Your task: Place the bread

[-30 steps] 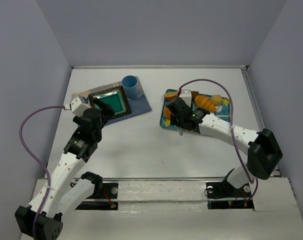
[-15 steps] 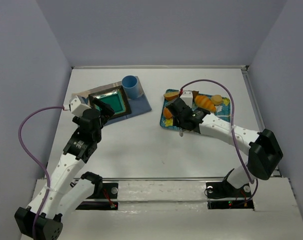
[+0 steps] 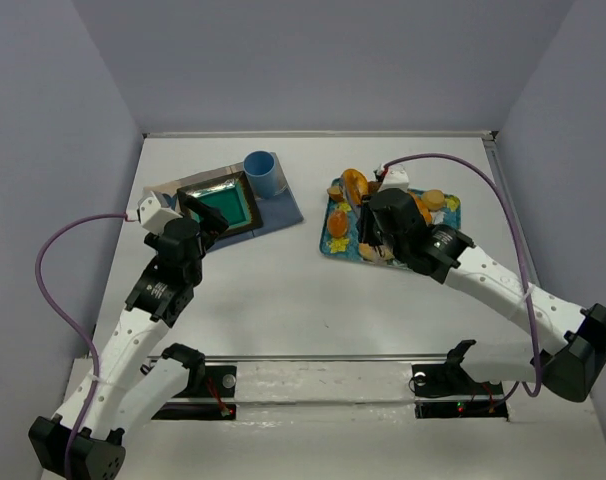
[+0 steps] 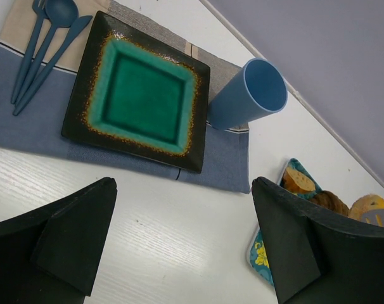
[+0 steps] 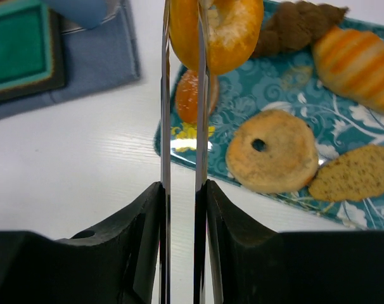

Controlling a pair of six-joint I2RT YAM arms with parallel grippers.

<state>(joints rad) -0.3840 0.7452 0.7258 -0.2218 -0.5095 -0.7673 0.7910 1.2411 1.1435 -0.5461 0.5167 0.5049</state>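
The bread [image 5: 227, 31], a golden-orange ring, is pinched between the tips of thin metal tongs [image 5: 182, 114] and hangs above the left end of the teal patterned tray [image 5: 274, 95]. In the top view it [image 3: 355, 186] sits high over the tray's back left corner. My right gripper [image 5: 182, 190] is shut on the tongs' blades; it shows in the top view [image 3: 375, 222] over the tray [image 3: 335, 246]. My left gripper [image 4: 182, 240] is open and empty, high over bare table in front of the green square plate [image 4: 138, 98].
The tray holds a paler ring bread [image 5: 271, 152], a striped croissant [image 5: 357, 60], a brown roll [image 5: 293, 28] and a seeded slice [image 5: 353, 174]. A blue cup [image 4: 249, 95] and blue cutlery [image 4: 43, 50] lie by the plate on a grey-blue placemat [image 4: 224, 158]. Walls enclose the table.
My right gripper has risen from low over the tray's left part, lifting the golden-orange bread in the tongs. The left arm has not moved.
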